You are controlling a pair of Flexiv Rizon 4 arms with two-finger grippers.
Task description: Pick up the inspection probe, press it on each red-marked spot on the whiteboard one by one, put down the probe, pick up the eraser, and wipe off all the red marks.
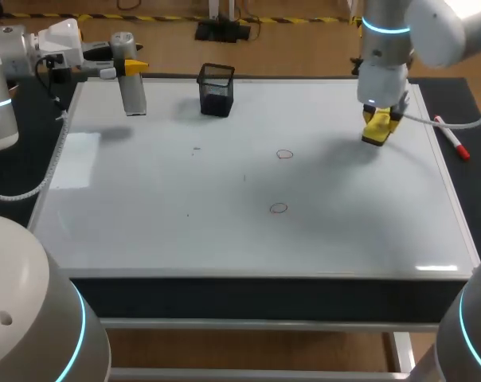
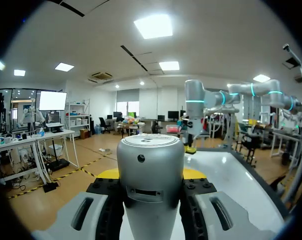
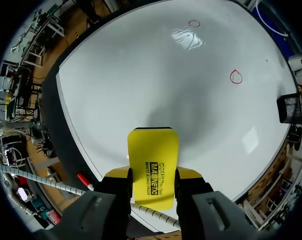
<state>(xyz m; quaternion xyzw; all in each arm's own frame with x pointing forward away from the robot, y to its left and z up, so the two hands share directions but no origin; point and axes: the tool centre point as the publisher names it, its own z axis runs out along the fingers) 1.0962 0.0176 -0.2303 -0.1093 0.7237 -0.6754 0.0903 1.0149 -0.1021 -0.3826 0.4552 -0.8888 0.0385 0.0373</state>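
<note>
The left gripper [image 2: 151,173] squeezes the gray probe [image 2: 150,155] near the black mesh cup [image 1: 217,89], whose inside I cannot make out, while the right gripper [image 3: 152,174] squeezes the yellow eraser [image 3: 153,150] over the right side of the whiteboard [image 1: 185,231].

Smooth, rounded light-grey shells with glowing cyan joint rings [image 1: 384,28] form the left arm [image 1: 9,56] at 10 o'clock, trailing a white ribbed hose [image 1: 53,159], and the right arm [image 1: 396,48] at 1 o'clock, trailing a thin white cable [image 1: 473,125], both ending in yellow-tipped black-and-grey fingers [image 3: 116,190].
</note>
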